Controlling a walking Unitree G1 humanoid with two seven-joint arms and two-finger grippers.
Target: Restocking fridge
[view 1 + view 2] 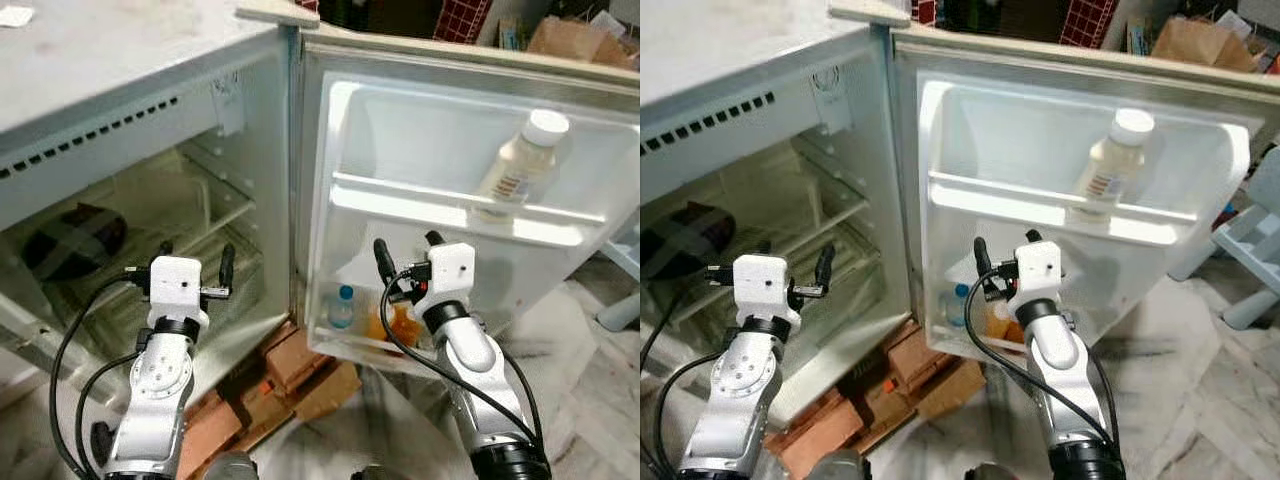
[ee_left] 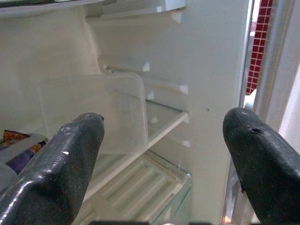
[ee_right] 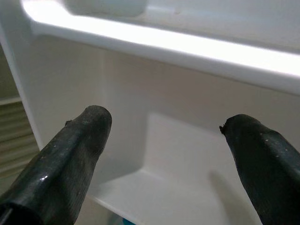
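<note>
The fridge stands open, its door point(image 1: 330, 150) swung to the right. A pale bottle with a white cap point(image 1: 522, 165) leans in the upper door shelf point(image 1: 400, 198). In the lower door shelf stand a small bottle with a blue cap point(image 1: 342, 306) and an orange item point(image 1: 385, 328). My right gripper point(image 1: 405, 242) is open just in front of that lower shelf, above the orange item, holding nothing. My left gripper point(image 1: 197, 250) is open and empty before the fridge's inside, facing a clear plastic box point(image 2: 93, 108) on a glass shelf point(image 2: 164, 122).
A dark bag point(image 1: 70, 240) lies on the left inside the fridge. Reddish bricks and cardboard point(image 1: 300, 375) sit on the floor under the door hinge. Boxes and clutter point(image 1: 575, 40) stand behind the door. A pale plastic item point(image 1: 1252, 250) is at the right.
</note>
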